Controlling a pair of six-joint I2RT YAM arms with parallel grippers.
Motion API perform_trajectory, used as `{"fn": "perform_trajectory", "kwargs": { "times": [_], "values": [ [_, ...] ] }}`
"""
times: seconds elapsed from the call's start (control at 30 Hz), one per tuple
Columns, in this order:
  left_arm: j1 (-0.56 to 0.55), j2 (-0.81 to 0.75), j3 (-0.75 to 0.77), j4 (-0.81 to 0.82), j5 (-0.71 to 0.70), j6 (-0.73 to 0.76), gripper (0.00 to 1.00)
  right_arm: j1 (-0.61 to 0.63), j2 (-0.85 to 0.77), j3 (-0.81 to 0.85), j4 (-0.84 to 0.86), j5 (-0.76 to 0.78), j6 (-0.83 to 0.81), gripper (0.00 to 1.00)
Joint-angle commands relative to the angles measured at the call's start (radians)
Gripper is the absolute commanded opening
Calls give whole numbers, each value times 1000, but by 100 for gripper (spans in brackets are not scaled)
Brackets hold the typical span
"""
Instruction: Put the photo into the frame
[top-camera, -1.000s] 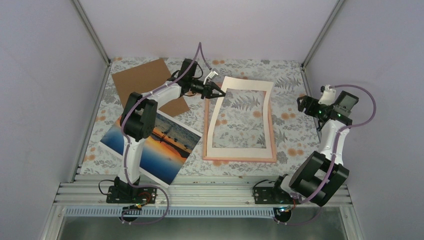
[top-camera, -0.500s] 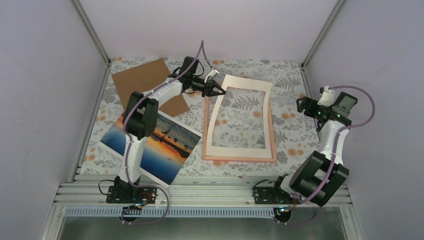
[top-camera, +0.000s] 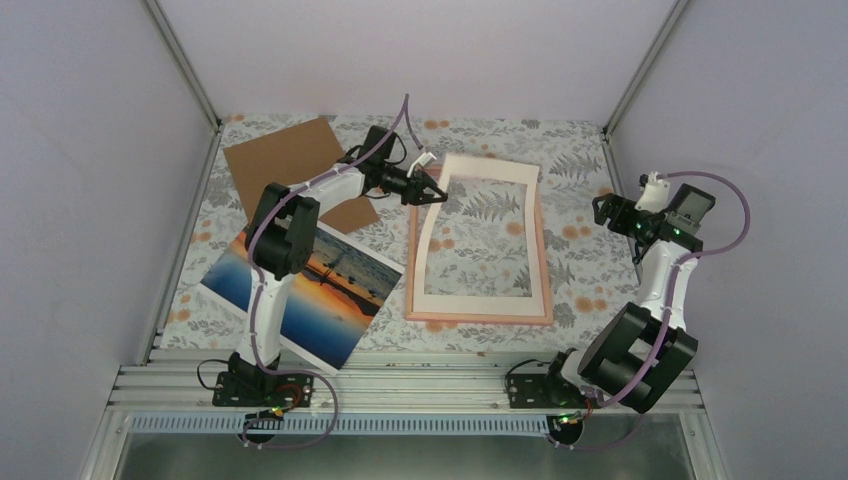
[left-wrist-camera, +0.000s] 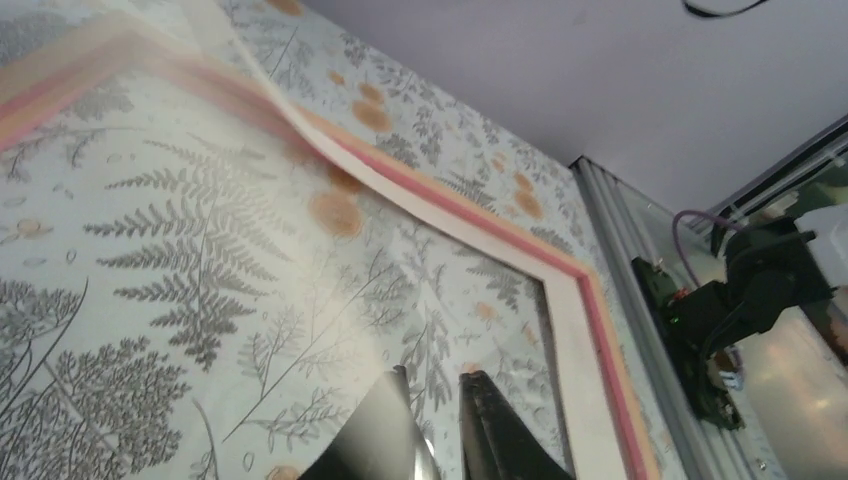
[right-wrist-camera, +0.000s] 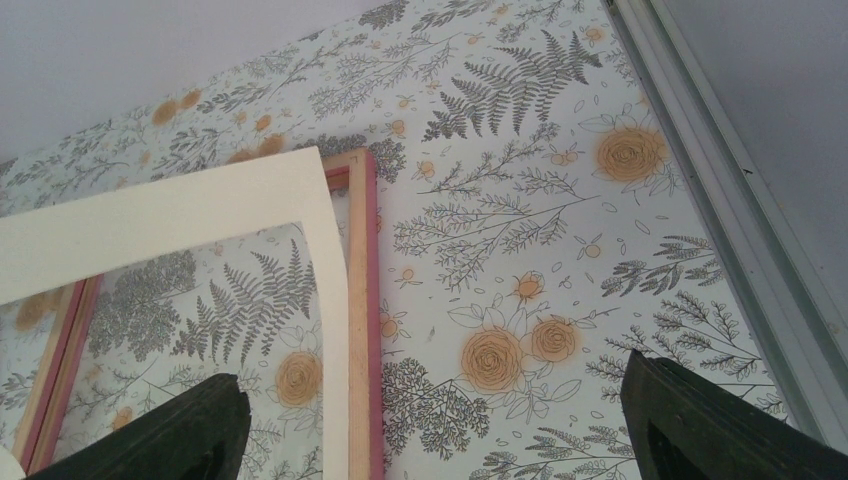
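The photo (top-camera: 310, 290), an orange sunset over blue water, lies flat at the near left, partly under the left arm. The pink frame (top-camera: 478, 318) (left-wrist-camera: 590, 330) (right-wrist-camera: 370, 300) lies in the middle with a white mat board (top-camera: 470, 300) (left-wrist-camera: 565, 380) (right-wrist-camera: 180, 210) on it. The mat's far end bows up off the frame. My left gripper (top-camera: 438, 194) (left-wrist-camera: 437, 375) hovers at the mat's far left corner, its jaws a narrow gap apart with only tablecloth showing between them. My right gripper (top-camera: 600, 208) (right-wrist-camera: 432, 370) stands wide open to the right of the frame, holding nothing.
A brown cardboard sheet (top-camera: 285, 158) lies at the far left, behind the left arm. The floral tablecloth (right-wrist-camera: 520, 350) covers the table. An aluminium rail (right-wrist-camera: 720, 230) borders the right side, and grey walls enclose the cell.
The left jaws, shut on the mat's far left corner before, have parted slightly and the gripper has shifted a little. The mat's far end has moved slightly. The right arm is unmoved.
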Motion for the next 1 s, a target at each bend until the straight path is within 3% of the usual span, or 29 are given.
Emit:
{"fn": "perform_trajectory", "kwargs": {
  "times": [0.0, 0.23, 0.3, 0.37, 0.4, 0.67, 0.97],
  "values": [
    [-7, -32, -37, 38, -55, -36, 20, 4, -24, -13, 14, -18, 6, 92],
    [-18, -112, -105, 35, -357, -45, 62, 4, -34, -12, 14, -16, 8, 92],
    [-26, -133, -117, 12, -432, -25, 76, 4, -36, -16, 17, -16, 11, 92],
    [-41, -157, -134, -13, -526, -1, 97, 5, -38, -20, 20, -16, 14, 92],
    [-50, -171, -145, -19, -568, 11, 100, 5, -40, -19, 21, -16, 15, 92],
    [-93, -242, -165, -99, -895, 56, 100, 9, -44, -20, 27, -21, 12, 92],
    [-99, -267, -130, -241, -1027, 177, 100, 16, -44, -24, 41, -22, 17, 92]
  ]
}}
